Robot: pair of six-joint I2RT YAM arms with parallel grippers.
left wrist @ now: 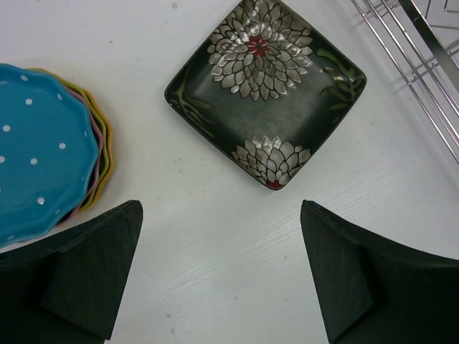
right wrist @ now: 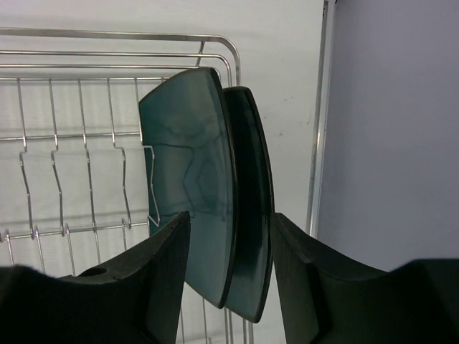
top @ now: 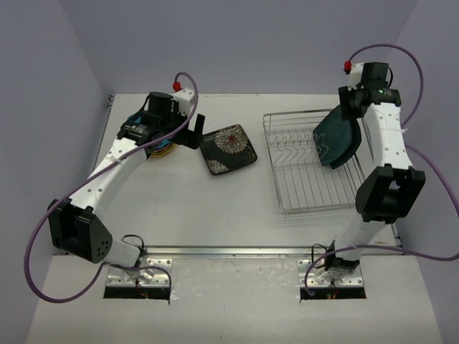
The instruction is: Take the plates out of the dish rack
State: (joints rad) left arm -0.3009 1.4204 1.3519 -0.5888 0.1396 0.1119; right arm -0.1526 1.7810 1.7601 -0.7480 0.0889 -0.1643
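"Plates from the top camera, where did they lie?"

"A black floral plate (top: 228, 149) lay flat on the table (top: 215, 215), between the dish rack (top: 301, 193) and a stack of dotted plates (top: 163, 149) at the left. The dark teal plates (top: 337, 140) stood tilted on edge in the right part of the rack."

"And the arms?"

"The left gripper (top: 192, 132) hung between the stack and the floral plate. The right gripper (top: 349, 111) was at the top edge of the teal pair, at the far right of the rack."

"What did the left wrist view add?"

"Its fingers (left wrist: 93, 272) stood wide apart with only bare tabletop between them, grasping nothing. The floral plate lay just ahead of them, corner toward the camera. A blue plate (left wrist: 36, 165) topped the stack at the left, with pink and yellow-green rims showing under it. A corner of the rack showed at the upper right."

"And the right wrist view?"

"Two teal plates stood one behind the other among the rack's V-shaped wires. The right fingers (right wrist: 158, 279) flanked the pair, one by each outer face, still part open and not yet clamped on either."
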